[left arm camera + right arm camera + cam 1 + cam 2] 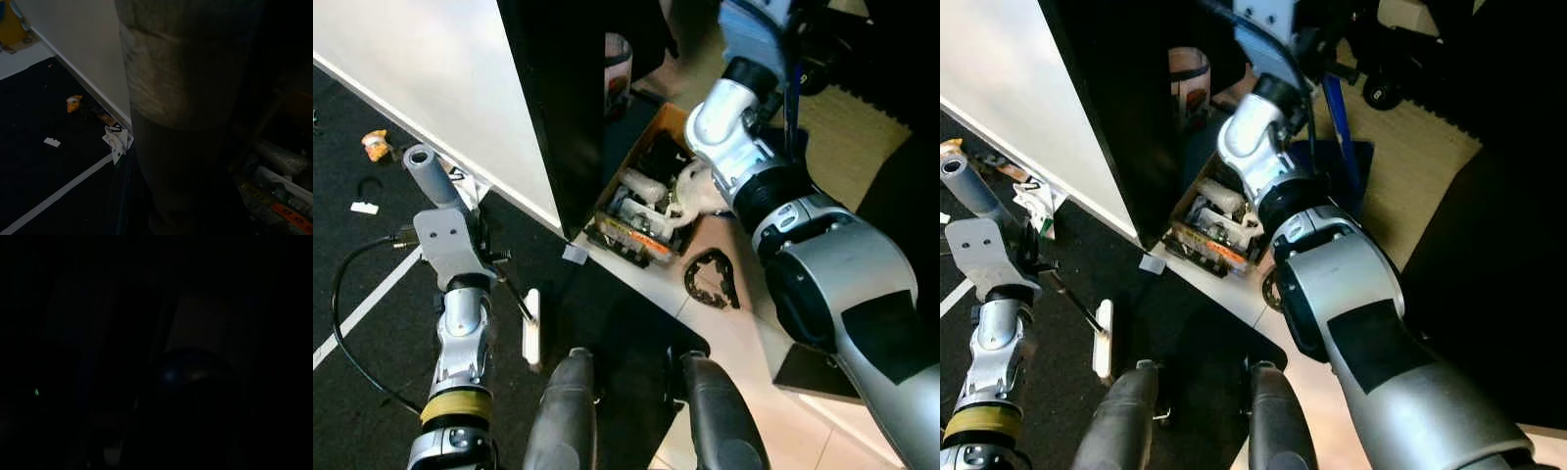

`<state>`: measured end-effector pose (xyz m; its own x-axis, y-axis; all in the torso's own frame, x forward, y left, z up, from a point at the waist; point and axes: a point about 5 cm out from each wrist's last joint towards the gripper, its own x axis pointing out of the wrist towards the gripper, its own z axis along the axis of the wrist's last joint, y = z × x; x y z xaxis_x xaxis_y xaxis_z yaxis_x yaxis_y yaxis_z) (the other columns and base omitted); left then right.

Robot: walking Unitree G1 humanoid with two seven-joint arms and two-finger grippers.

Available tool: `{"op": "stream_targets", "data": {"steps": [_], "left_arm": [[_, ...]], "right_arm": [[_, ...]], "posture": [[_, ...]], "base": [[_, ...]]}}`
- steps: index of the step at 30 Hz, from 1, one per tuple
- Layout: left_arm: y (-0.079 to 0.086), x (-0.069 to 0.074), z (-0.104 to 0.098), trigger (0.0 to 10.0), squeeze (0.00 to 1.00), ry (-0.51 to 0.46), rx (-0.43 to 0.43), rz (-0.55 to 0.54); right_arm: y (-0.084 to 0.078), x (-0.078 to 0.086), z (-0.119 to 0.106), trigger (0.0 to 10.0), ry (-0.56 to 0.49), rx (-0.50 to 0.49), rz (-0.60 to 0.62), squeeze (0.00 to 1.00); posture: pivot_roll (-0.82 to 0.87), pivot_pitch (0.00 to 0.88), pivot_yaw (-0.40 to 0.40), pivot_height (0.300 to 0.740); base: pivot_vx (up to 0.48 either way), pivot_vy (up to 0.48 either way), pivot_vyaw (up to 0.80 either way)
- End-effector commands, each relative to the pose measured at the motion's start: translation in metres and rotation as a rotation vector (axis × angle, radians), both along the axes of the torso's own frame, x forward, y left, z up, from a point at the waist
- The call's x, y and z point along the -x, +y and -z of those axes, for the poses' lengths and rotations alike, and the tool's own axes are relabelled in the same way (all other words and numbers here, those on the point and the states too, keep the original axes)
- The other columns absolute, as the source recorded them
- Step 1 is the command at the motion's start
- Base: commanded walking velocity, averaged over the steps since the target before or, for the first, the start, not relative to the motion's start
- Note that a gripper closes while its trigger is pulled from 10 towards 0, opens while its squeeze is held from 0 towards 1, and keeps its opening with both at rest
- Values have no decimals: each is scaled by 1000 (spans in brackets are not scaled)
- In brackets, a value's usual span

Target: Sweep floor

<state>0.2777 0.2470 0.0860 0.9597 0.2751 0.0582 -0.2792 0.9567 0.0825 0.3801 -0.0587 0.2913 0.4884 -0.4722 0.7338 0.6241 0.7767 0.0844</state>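
Note:
My left gripper (462,233) is shut on a grey broom handle (429,171) that sticks up past the wrist on the left; the handle stands close and upright in the left wrist view (181,98). A thin black rod (514,294) runs down from it to a white strip (531,333) on the black floor. My right arm (773,196) reaches up and forward to a blue dustpan (1344,157) and its blue handle (790,93). Litter lies on the black floor by the wall: an orange bit (376,145), a white scrap (364,208) and crumpled paper (1038,201).
A black cabinet (558,108) stands against the white wall (421,59). Beside it is a cardboard box (641,211) full of clutter, with a black ring of debris (710,277) on pale tiles. A black cable (347,323) loops by my left arm. The right wrist view is dark.

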Motion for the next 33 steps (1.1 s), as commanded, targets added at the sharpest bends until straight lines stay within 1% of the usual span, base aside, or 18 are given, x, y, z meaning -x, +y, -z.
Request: {"op": "stream_targets", "data": {"steps": [1,9,13,15,16,17,18,20,23,24,25,26,27,28,30,31,32,33], "left_arm": [[4,4,-1,10000,0,6,-32,-6],[3,6,0,10000,0,9,-31,-13],[3,6,0,10000,0,9,-31,-16],[4,6,0,10000,0,8,-31,-19],[4,6,0,10000,0,8,-31,-19],[5,5,-1,10000,0,6,-32,-24],[5,5,-1,10000,0,6,-32,-24],[6,3,-2,10000,0,3,-31,-28],[8,-1,-5,10000,0,-1,-18,-40],[8,-1,-5,10000,0,-1,-18,-40],[9,-2,-6,10000,0,-1,-17,-41],[9,-2,-6,10000,0,-1,-17,-41],[9,-3,-6,10000,0,1,-13,-40],[9,-5,-7,10000,0,3,-10,-39],[8,-10,-8,10000,0,9,5,-20],[8,-10,-8,10000,0,9,5,-20],[8,-11,-8,10000,0,9,7,-14],[8,-11,-8,10000,0,9,7,-14]], "right_arm": [[8,5,-13,10000,-88,38,-25,0],[28,16,-17,10000,-213,91,-14,0],[25,16,-18,10000,-225,86,8,0],[10,12,-23,10000,-221,56,79,0],[10,12,-23,10000,-221,56,79,0],[-8,6,-33,10000,-199,12,144,0],[-8,6,-33,10000,-199,12,144,0],[-31,0,-46,10000,-152,-87,185,0],[-80,-12,-72,10000,-42,-263,116,0],[-80,-12,-72,10000,-42,-263,116,0],[-93,-14,-80,10000,-23,-260,83,0],[-93,-14,-80,10000,-23,-260,83,0],[-104,-14,-88,10000,-29,-225,52,0],[-115,-12,-95,10000,-65,-215,-23,0],[-157,-6,-103,10000,-100,-239,-82,0],[-157,-6,-103,10000,-100,-239,-82,0],[-170,-4,-104,10000,-107,-253,-96,0],[-170,-4,-104,10000,-107,-253,-96,0]], "posture": [[72,272,-146,731],[76,271,-157,731],[77,270,-159,731],[78,264,-159,731],[78,264,-159,731],[79,256,-159,731],[79,256,-159,731],[78,248,-158,731],[68,232,-147,731],[68,232,-147,731],[66,230,-145,731],[66,230,-145,731],[61,221,-136,731],[54,209,-123,731],[43,187,-92,731],[43,187,-92,731],[41,184,-88,731],[41,184,-88,731]], "base": [[0,0,0],[0,0,0],[0,0,0],[0,0,0],[0,0,0],[0,0,0],[0,0,0],[0,0,0],[0,0,0],[0,0,0],[0,0,0],[0,0,0],[0,0,0],[0,0,0],[0,0,0],[0,0,0],[0,0,0],[0,0,0]]}}
